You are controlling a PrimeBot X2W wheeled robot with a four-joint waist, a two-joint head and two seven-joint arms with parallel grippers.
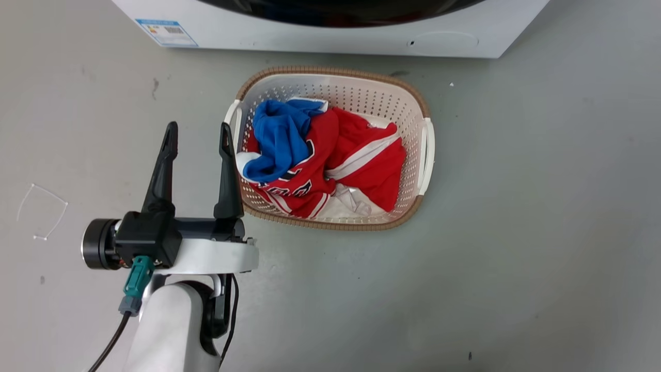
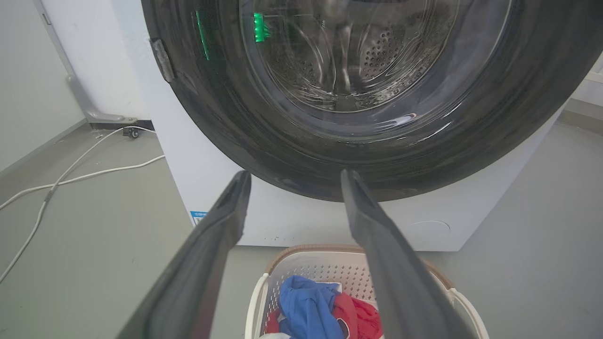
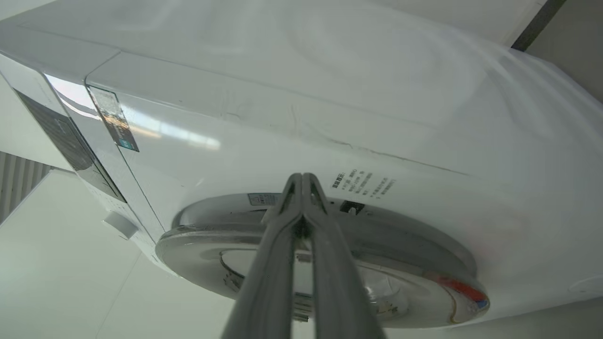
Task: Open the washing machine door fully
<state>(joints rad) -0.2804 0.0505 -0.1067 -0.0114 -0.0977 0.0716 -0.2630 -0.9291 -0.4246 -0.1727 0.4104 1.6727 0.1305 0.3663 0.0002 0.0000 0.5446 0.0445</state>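
The washing machine door (image 2: 292, 141) is a big glossy black ring around a clear glass bowl, with the steel drum showing through it. Its bottom edge runs along the top of the head view (image 1: 335, 13). My left gripper (image 1: 199, 129) is open and holds nothing, held nearly level well above the floor left of the basket. In the left wrist view, the left gripper (image 2: 296, 175) points at the door's lower rim, apart from it. The right wrist view shows the door (image 3: 424, 263) edge-on. My right gripper (image 3: 301, 176) is shut, its tips at the door's rim by the machine front. Whether they touch it is unclear.
A white laundry basket (image 1: 330, 70) with red, blue and white clothes stands on the grey floor right in front of the machine. A small round white flap (image 1: 444, 40) sits low on the machine front. White cables (image 2: 70, 179) trail across the floor at the machine's side.
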